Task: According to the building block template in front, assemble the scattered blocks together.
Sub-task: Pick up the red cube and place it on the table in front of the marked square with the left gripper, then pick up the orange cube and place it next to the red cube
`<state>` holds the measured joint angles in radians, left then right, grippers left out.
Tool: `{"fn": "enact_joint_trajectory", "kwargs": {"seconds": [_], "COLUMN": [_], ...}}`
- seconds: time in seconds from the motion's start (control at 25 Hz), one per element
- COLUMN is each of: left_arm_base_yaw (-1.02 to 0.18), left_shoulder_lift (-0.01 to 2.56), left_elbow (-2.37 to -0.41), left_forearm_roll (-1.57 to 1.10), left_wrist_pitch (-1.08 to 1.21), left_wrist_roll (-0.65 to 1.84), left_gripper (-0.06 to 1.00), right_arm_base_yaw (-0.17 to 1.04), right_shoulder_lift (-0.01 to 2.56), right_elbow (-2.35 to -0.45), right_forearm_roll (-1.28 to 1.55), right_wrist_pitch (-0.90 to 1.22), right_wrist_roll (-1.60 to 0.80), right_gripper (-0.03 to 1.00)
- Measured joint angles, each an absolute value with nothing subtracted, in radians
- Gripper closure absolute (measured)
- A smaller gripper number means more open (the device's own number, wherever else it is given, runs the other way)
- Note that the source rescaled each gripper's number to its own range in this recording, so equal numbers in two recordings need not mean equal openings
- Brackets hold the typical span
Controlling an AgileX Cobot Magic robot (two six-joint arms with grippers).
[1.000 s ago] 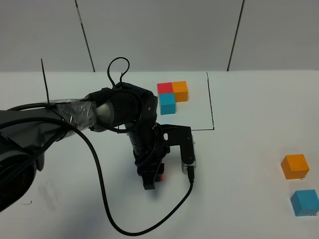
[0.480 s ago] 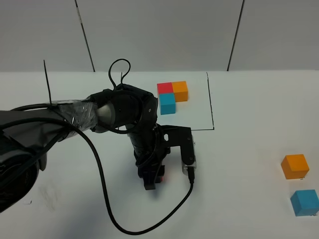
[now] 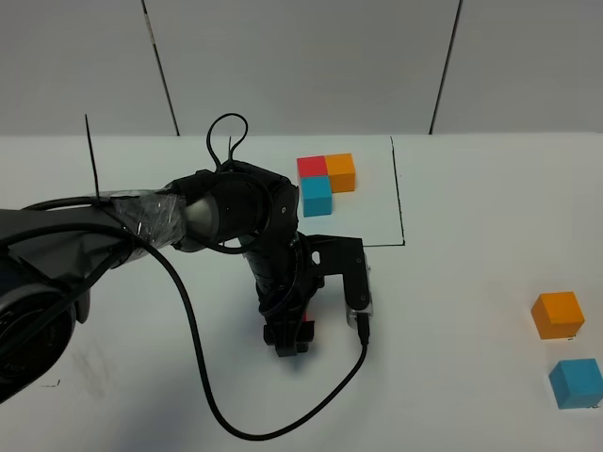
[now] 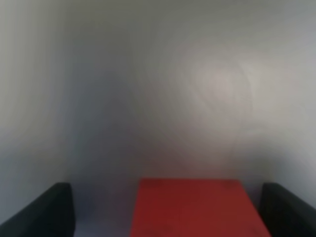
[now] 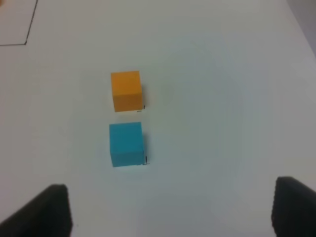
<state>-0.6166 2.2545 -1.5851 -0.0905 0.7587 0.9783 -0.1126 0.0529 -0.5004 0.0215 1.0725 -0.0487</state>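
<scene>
Left pincer [image 4: 167,211] spread; red cube [image 4: 197,207] stood between its fingers on the tabletop [image 3: 452,311]. Right pincer [image 5: 170,210] spread over bare tabletop. Template [image 3: 325,182] at left pincer's 1 o'clock, inside black frame line [image 3: 399,198]. Orange cube [image 3: 557,314] and blue cube [image 3: 576,382] well off at 3 o'clock, just apart; open tabletop between.

The red cube [image 4: 197,207] appears blurred and partly cropped.
</scene>
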Motion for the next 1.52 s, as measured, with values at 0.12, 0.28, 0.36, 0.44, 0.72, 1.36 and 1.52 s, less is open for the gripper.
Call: {"fn": "enact_joint_trajectory", "kwargs": {"seconds": [0.12, 0.28, 0.36, 0.44, 0.72, 1.36, 1.52], "left_arm_base_yaw": [-0.617, -0.617, -0.617, -0.617, -0.625, -0.444, -0.347], "left_shoulder_lift": [2.254, 2.228, 2.197, 2.160, 2.027, 1.809, 1.754], "left_elbow": [-1.585, -1.585, -1.585, -1.585, -1.585, -1.585, -1.585], "left_forearm_roll": [-0.090, -0.084, -0.084, -0.074, 0.056, 0.345, 0.349], "left_wrist_pitch": [0.759, 0.767, 0.785, 0.817, 1.019, 1.185, 1.186], "left_wrist_roll": [0.978, 0.978, 0.978, 0.969, 0.806, 0.047, -0.070], "left_gripper": [0.12, 0.12, 0.12, 0.12, 0.12, 0.12, 0.11], "right_arm_base_yaw": [-0.113, -0.113, -0.113, -0.113, -0.113, -0.113, -0.113], "right_shoulder_lift": [0.053, 0.053, 0.053, 0.053, 0.053, 0.053, 0.053], "right_elbow": [-0.500, -0.500, -0.500, -0.500, -0.500, -0.500, -0.500], "right_forearm_roll": [0.021, 0.021, 0.021, 0.021, 0.021, 0.021, 0.021], "right_wrist_pitch": [1.073, 1.073, 1.073, 1.073, 1.073, 1.073, 1.073], "right_wrist_roll": [-0.049, -0.049, -0.049, -0.049, -0.049, -0.049, -0.049], "right_gripper": [0.29, 0.29, 0.29, 0.29, 0.29, 0.29, 0.29]}}
